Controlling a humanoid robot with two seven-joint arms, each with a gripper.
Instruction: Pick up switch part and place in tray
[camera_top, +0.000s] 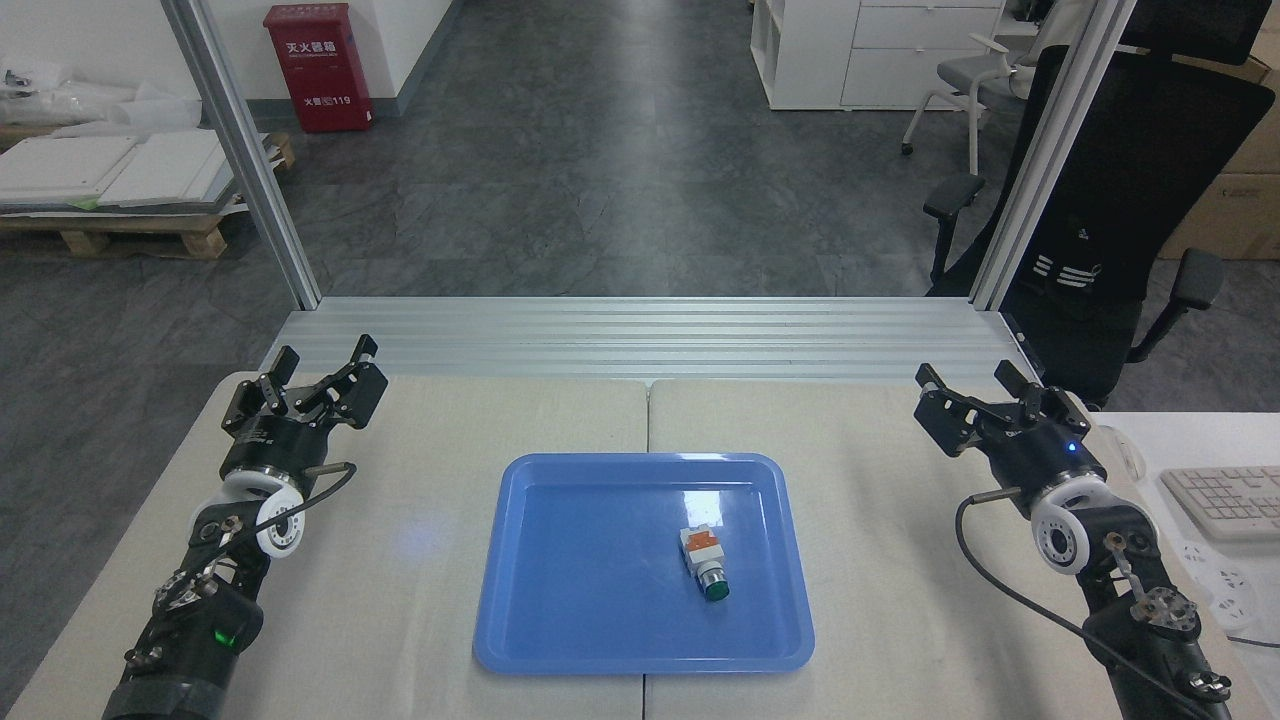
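Your switch (704, 563) lay on its side inside the tray (560, 640), right of centre, touching neither claw. Both claws were spread and empty: left (318, 378) and right (985, 398) over the worktop (420, 560), well apart from the tray. Placement looked done; next needed only parking.

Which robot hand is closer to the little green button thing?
The right end effector. The switch part lies in the right half of the tray, farther from the left end effector.
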